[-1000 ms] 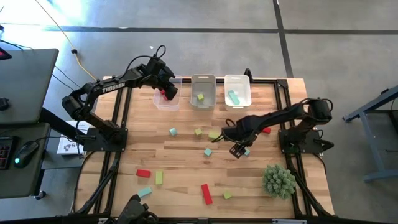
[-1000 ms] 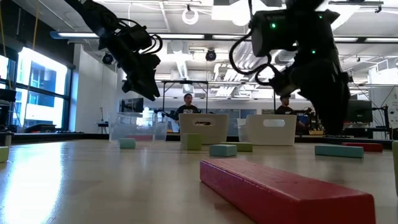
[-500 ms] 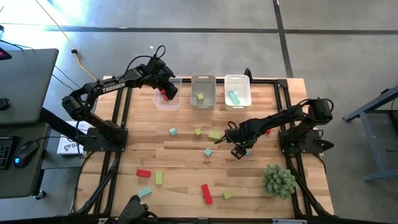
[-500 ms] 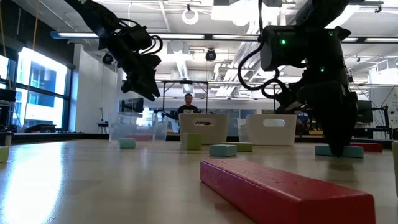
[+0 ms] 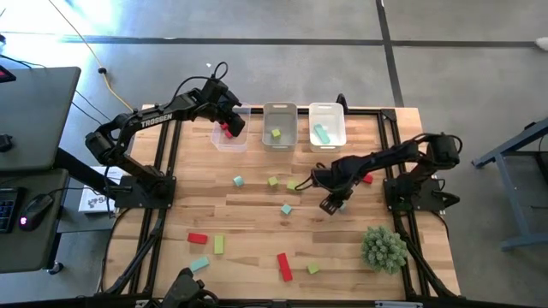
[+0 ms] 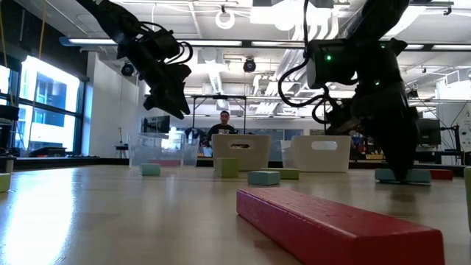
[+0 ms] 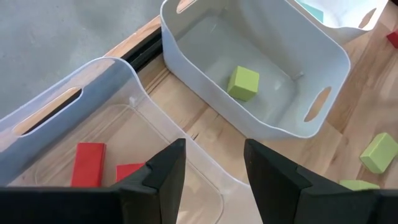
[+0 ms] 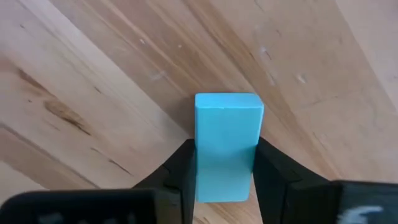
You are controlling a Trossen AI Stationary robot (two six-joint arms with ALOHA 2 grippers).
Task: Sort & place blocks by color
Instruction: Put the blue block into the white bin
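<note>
Right gripper point(image 8: 222, 177) down at the tabletop, well in front of the white bin point(image 5: 328, 135) that already holds a teal bar point(image 5: 320, 133). Fingers pressed against both long sides of a teal block point(image 8: 226, 144), which sits flat on the wood; clamped on it, not yet lifted. From above, same gripper point(image 5: 332, 202) seen with a red block point(image 5: 367, 179) just beside the forearm, on the side away from the white bin's neighbours. At table height, teal block point(image 6: 403, 175) visible at the fingertips, resting on the table.

Left gripper point(image 7: 211, 180) hovering over the clear bin point(image 7: 93, 118), two bins along from the white bin. Fingers apart, nothing between them. Two red blocks point(image 7: 89, 163) lying in that clear bin; one yellow-green cube point(image 7: 243, 83) in the middle bin point(image 7: 323, 62), next to the white bin.

Remaining blocks scattered in front of the white bin: a long red bar point(image 5: 283, 266), yellow-green and teal pieces nearer the front edge, fake plant point(image 5: 383, 245) off to the right-hand corner.

Risks, as judged from here: grip placed toward the near end of the block rather than its middle, so likely to pivot or droop on lifting. Smooth faces, easy to slip if the squeeze is light. Swing toward the white bin possibly brushing the red block or the yellow-green pieces point(image 5: 295, 185) lying between. Release too high over the white bin risks a bounce out.
</note>
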